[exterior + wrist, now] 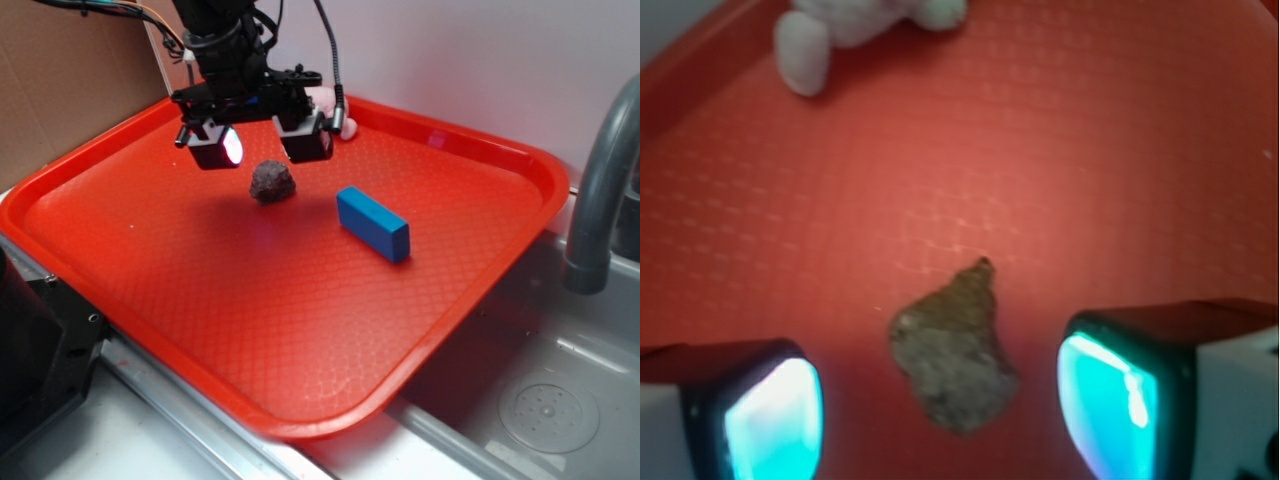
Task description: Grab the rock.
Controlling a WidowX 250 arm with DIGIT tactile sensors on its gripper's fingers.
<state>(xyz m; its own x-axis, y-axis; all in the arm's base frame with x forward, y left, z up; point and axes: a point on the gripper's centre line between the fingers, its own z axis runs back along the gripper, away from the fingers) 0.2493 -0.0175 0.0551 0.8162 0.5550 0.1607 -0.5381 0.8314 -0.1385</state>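
Observation:
The rock is a small lumpy dark brown-grey stone lying on the red tray, left of centre toward the back. My gripper hangs open just above and behind it, one finger to each side. In the wrist view the rock lies between the two glowing pads, nearer the lower edge, with a clear gap to each pad. Nothing is held.
A blue block lies on the tray right of the rock. A pink plush toy sits at the tray's back rim, behind the gripper, and the plush toy shows pale at the top of the wrist view. A grey faucet and sink are at the right.

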